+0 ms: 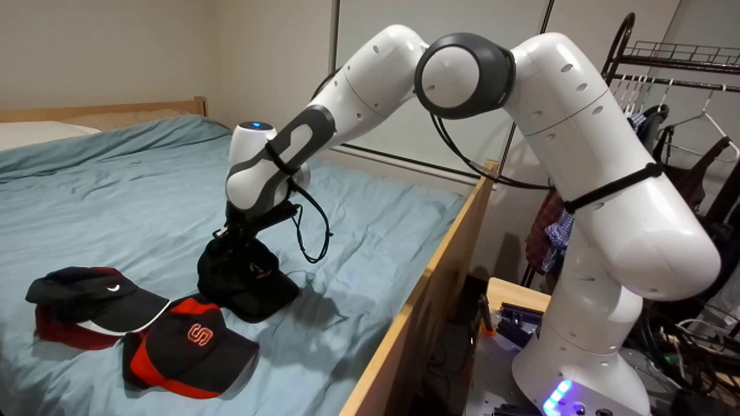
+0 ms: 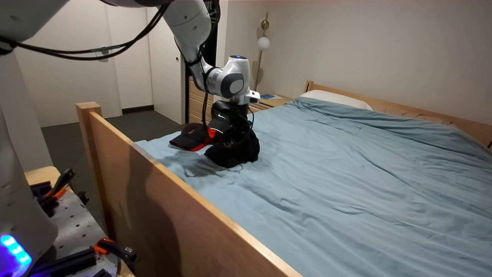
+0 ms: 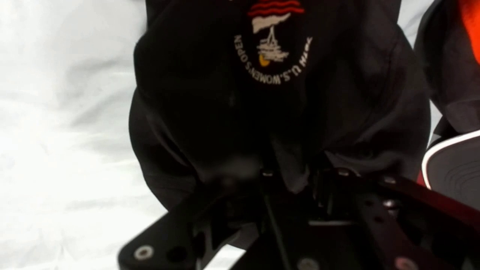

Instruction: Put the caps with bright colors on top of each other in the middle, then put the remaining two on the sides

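In the wrist view, the end effector [image 3: 291, 180] is at the 6 o'clock side, and it pinches a fold of the black cap [image 3: 210, 97] between its two fingers [image 3: 339, 183], which stand close to each other. The crown of this cap spreads from the fingers toward 12 o'clock, where a small emblem [image 3: 275, 41] with red waves is visible. In both exterior views, the same cap is located directly under the end effector, at 6 o'clock. In an exterior view, the black and red S cap [image 1: 188, 346] lies at 7 o'clock from the end effector, just beside the black cap. At 8 o'clock, somewhat farther, lies the white swoosh cap [image 1: 104, 303]; dark red shows below its black part, but whether this is a second cap cannot be told. The wooden board [image 1: 416, 289] stands well apart, between 3 and 4 o'clock.
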Tool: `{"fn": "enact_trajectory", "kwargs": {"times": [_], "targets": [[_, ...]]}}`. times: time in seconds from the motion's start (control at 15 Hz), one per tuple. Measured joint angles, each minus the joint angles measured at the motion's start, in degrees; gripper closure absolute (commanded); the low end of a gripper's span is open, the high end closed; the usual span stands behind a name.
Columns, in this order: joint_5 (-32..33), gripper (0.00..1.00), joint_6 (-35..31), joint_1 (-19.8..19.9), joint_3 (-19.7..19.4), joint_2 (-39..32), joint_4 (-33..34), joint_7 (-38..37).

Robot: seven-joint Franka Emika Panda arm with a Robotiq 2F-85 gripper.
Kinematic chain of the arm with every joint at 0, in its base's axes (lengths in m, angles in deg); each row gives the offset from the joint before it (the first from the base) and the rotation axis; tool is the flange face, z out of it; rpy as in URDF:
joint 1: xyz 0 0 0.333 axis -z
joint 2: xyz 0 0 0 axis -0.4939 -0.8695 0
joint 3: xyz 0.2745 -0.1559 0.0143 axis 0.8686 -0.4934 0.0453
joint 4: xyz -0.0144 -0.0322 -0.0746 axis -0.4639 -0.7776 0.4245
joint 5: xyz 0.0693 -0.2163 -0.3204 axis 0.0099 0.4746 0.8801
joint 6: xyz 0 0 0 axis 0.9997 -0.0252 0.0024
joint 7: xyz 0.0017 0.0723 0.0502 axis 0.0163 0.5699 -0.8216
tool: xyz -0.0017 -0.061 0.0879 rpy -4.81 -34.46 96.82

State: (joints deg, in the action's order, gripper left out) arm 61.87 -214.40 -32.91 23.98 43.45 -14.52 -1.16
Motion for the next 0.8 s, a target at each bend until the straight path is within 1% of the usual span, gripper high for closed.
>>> {"fn": "enact_trajectory", "kwargs": {"times": [0.07, 0.2, 0.27, 0.47, 0.6, 0.8], "targets": [[-0.01, 1.00, -0.04, 0.14, 0.17, 0.02, 0.01, 0.00], [-0.07, 1.00, -0.07, 0.28, 0.47, 0.09, 0.03, 0.00], [-0.07, 0.97, -0.07, 0.29, 0.57, 0.18, 0.03, 0.00], [0.00, 0.96, -0.08, 0.22, 0.30, 1.11, 0.06, 0.00], [0.19, 0.96, -0.06, 0.20, -0.78, 2.79, 0.05, 0.01], [2.45, 0.96, 0.06, 0.00, -4.40, 6.49, 0.04, 0.01]]}}
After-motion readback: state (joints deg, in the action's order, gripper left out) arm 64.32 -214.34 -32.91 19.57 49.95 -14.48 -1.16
